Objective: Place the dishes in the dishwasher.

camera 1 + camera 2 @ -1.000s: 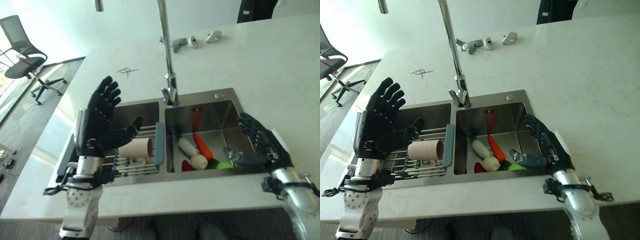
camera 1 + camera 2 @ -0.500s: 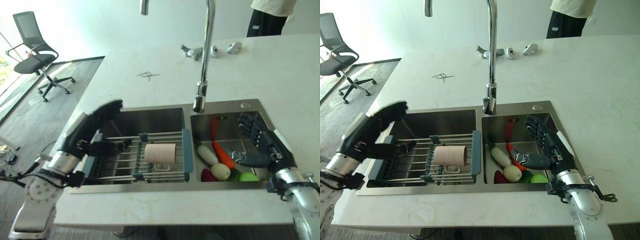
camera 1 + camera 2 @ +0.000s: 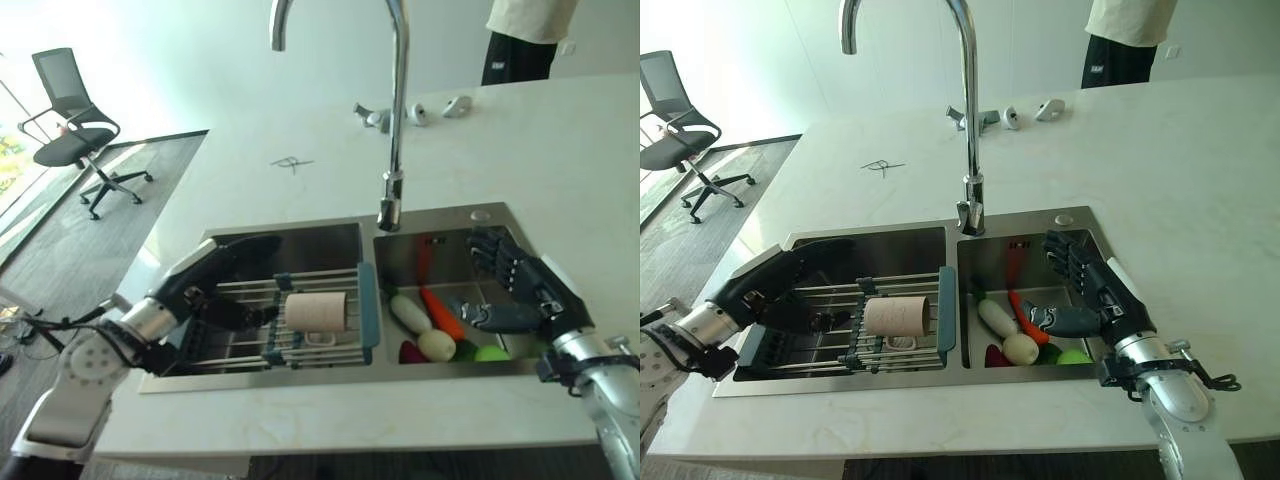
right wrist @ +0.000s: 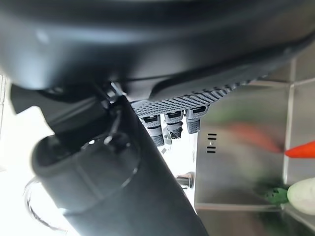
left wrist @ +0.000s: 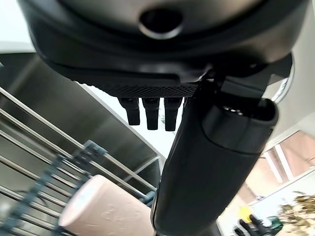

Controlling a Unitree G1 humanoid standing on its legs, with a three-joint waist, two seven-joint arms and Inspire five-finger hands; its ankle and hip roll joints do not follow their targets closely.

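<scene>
Left hand (image 3: 215, 275) open over rack (image 3: 300, 330) beside mug (image 3: 316, 311); right hand (image 3: 1090, 295) open above right basin.

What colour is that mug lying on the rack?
Pale pink mug, clearest in the right eye view.

Head eyes overlook one sink (image 3: 300, 240) — wrist views hug it.

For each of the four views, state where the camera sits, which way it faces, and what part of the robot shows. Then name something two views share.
Left eye: head camera, facing down at the sink; both arms show.
Right eye: beside it, same scene.
Left wrist: on that arm, along the open left robot hand to the pink cup.
Right wrist: along the open right robot hand to the carrot.
Shared: cup, rack.
</scene>
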